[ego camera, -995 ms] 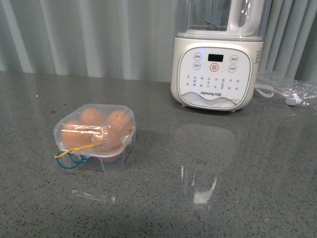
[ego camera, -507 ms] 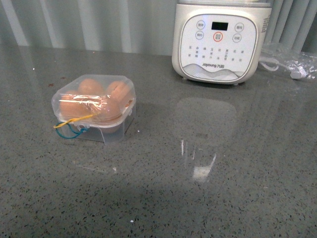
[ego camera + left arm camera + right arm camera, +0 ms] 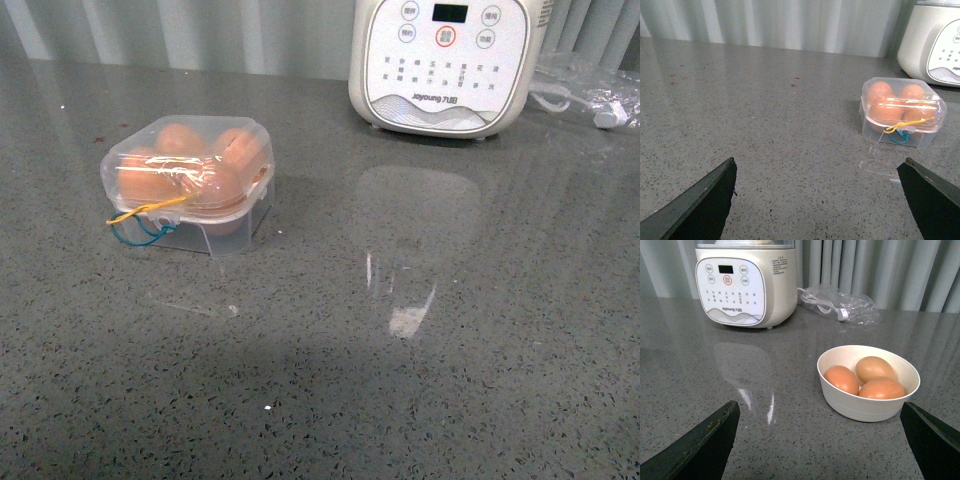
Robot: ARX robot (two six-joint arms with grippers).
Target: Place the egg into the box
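The box (image 3: pixel 188 185), a small clear case with its lid down, stands on the grey counter at the left. Several orange-brown eggs (image 3: pixel 178 138) show through the lid, and yellow and blue elastic loops (image 3: pixel 140 225) hang at its front. It also shows in the left wrist view (image 3: pixel 902 112), ahead of my open, empty left gripper (image 3: pixel 819 165). In the right wrist view three more eggs (image 3: pixel 841 379) lie in a white bowl (image 3: pixel 860 410), just ahead of my open, empty right gripper (image 3: pixel 820 407). Neither gripper shows in the front view.
A large white blender base (image 3: pixel 440 65) stands at the back of the counter and also shows in the right wrist view (image 3: pixel 742 285). A clear plastic bag holding a white cable (image 3: pixel 840 305) lies beside it. Grey curtains hang behind.
The front view has tilted down: the blender and the box now sit higher in the picture and more near counter shows. Nothing on the counter has moved.
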